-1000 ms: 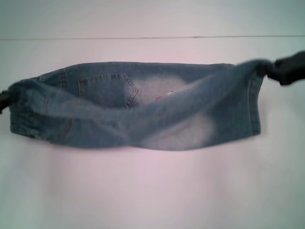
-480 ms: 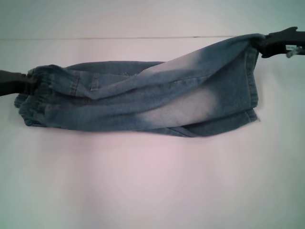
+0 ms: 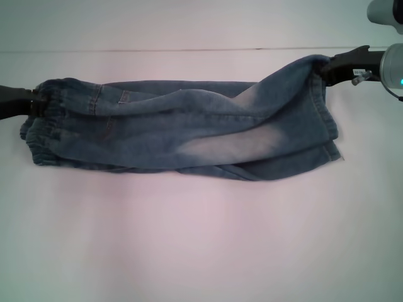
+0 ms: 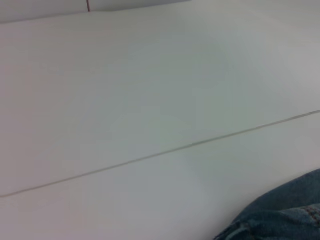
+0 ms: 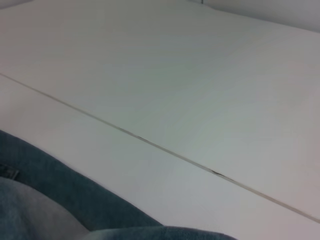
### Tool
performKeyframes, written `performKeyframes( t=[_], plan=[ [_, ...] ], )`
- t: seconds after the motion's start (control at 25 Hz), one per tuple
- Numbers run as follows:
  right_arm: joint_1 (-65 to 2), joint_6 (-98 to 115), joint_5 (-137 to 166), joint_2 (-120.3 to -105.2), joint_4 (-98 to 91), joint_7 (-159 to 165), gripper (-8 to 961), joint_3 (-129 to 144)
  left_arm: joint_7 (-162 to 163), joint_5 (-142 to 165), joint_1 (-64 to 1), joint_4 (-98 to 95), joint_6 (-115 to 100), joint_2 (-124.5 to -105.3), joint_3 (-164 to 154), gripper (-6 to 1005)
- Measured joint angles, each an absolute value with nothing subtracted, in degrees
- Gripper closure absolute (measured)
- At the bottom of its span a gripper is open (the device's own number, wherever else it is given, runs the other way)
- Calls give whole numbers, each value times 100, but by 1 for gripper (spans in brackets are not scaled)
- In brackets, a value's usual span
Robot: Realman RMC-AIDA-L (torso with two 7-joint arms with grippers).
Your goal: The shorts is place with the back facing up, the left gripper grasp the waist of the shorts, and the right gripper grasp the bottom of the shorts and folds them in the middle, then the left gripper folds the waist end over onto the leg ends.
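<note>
The blue denim shorts [image 3: 182,135] lie stretched across the white table, folded lengthwise in the head view. My left gripper [image 3: 31,102] at the left edge is shut on the elastic waist [image 3: 47,104]. At the upper right, my right gripper [image 3: 327,68] is shut on the leg end [image 3: 312,69], holding that corner lifted toward the back. A corner of denim [image 4: 280,215] shows in the left wrist view, and more denim [image 5: 45,200] fills the lower part of the right wrist view. Neither wrist view shows its own fingers.
The white table [image 3: 201,239] stretches out in front of the shorts. A thin seam line [image 3: 157,50] runs across the table behind them, also seen as the seam [image 4: 150,156] and the seam [image 5: 165,149] in the wrist views.
Both grippers carried the near half of the shorts up and toward the back, laying it over the far half. The back pocket is now covered and the shorts lie narrower.
</note>
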State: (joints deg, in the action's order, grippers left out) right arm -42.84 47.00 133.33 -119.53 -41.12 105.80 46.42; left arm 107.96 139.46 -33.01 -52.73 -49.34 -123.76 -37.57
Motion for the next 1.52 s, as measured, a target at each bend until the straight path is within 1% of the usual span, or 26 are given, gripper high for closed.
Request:
performKeyframes(
  t=[0.12,0.44,0.56,0.68,0.8,0.88,1.0,1.12,1.24,1.32,1.52],
  plan=[
    [-4301,4695,13332,-11953,-4099,10617,913,4714,10788,13941,-3311,-5270,-4883,-12376,-3810,831],
    [-4186,4526,13304,-11955,-4197,10700,754,4744,10778,13959,-3239,-5372,-4789,-12370,-3868,810],
    [-4062,4626,13250,-11952,-4416,10686,694,4746,10778,13916,-3136,-5534,-4829,-12366,-3867,718],
    [-3911,4907,12990,-11943,-4629,10535,577,4757,10724,13769,-2966,-5734,-4921,-12374,-3884,626],
    [-3715,5409,12624,-11905,-4885,10371,459,4742,10523,13450,-2762,-5879,-5223,-12374,-3881,462],
    [-3496,5817,12335,-11915,-5189,10176,359,4737,10282,13157,-2586,-6017,-5515,-12373,-3872,352],
    [-3156,6427,11753,-11955,-5450,9659,209,4754,9856,12739,-2237,-6280,-6046,-12373,-3855,252],
    [-2841,7008,10915,-11965,-5258,8934,115,4768,9606,12625,-1992,-6400,-6506,-12364,-3773,152],
    [-2621,7435,10176,-11986,-4819,8134,22,4798,9339,12643,-1838,-6414,-6868,-12371,-3598,96],
    [-2557,7668,9785,-11984,-4141,7379,18,4805,9226,12672,-1725,-6412,-6952,-12374,-3545,59],
    [-2611,7753,9754,-11981,-3379,6540,9,4812,9065,12815,-1590,-6302,-6901,-12366,-3519,61]
  ],
)
